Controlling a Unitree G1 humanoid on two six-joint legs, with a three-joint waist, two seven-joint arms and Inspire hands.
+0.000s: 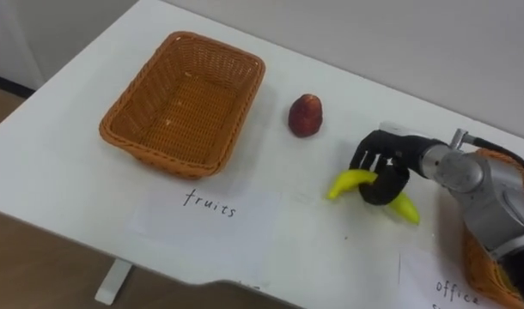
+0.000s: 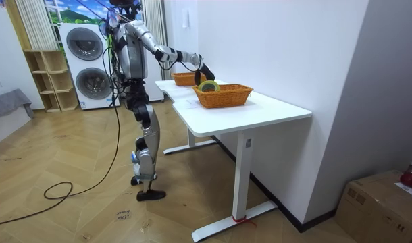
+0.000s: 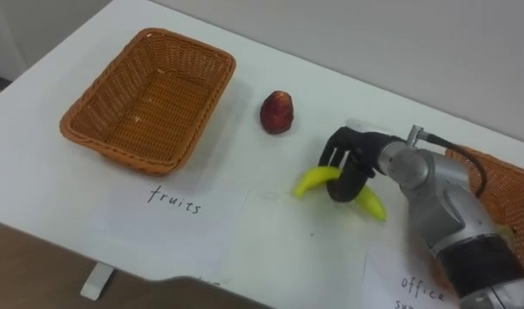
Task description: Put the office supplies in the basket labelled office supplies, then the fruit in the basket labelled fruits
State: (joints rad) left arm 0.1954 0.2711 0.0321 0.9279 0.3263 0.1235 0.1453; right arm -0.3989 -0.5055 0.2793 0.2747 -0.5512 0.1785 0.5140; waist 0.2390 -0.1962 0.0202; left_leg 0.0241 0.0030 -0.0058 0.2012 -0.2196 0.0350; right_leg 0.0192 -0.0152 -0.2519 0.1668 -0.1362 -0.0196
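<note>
**Right hand closed over the banana on the counter**

Farthest to the hand's left, a wicker fruit basket [image 1: 159, 159] sits on the white counter [image 1: 64, 193], with a handwritten paper sheet [image 1: 209, 206] lying just in front of it. A red fruit [image 1: 305, 115] stands between that basket and the hand, apart from both. The right hand [image 1: 380, 167] has its fingers curled round the middle of the banana [image 1: 348, 183], whose yellow ends stick out on either side. Just right of the hand, behind the forearm, sits a second wicker basket [image 3: 511, 189].
</note>
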